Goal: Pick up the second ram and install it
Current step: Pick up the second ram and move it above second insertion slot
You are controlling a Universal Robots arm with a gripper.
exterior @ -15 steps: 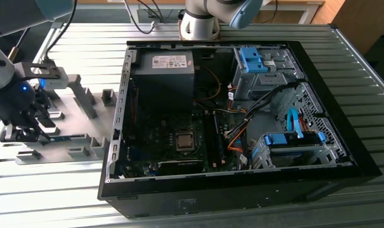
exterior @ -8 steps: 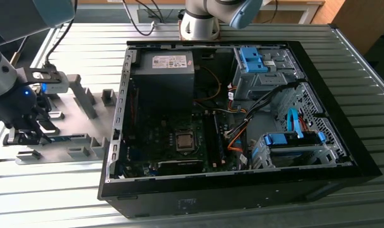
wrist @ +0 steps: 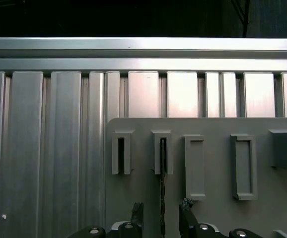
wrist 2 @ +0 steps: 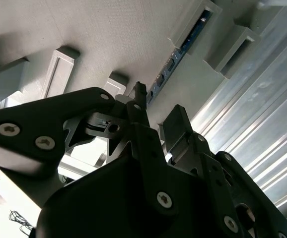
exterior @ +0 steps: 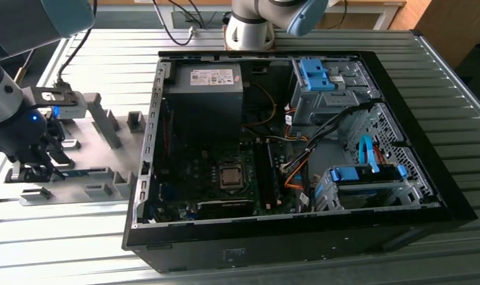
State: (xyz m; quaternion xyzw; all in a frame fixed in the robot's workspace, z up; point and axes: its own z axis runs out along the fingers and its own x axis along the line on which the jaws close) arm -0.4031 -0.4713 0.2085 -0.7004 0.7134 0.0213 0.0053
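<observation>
The second ram (wrist: 162,188) stands on edge in a slotted grey block of the fixture plate (wrist: 213,218), and I see it as a thin dark line. In the second wrist view the ram (wrist 2: 176,54) runs as a dark strip with small chips between two grey blocks. My gripper (wrist: 162,213) is open and low over the plate, one fingertip on each side of the ram's near end with a gap on both sides. In the exterior view the gripper (exterior: 35,171) hangs over the plate at the exterior view's left, and the ram (exterior: 81,173) lies beside it.
An open black computer case (exterior: 145,196) lies at the middle, with its motherboard (exterior: 223,178), power supply (exterior: 208,89) and blue drive-bay clips (exterior: 315,74). Grey fixture blocks (exterior: 105,127) stand on the plate. Another arm's base (exterior: 251,29) sits at the back. The table is ribbed aluminium (wrist: 44,148).
</observation>
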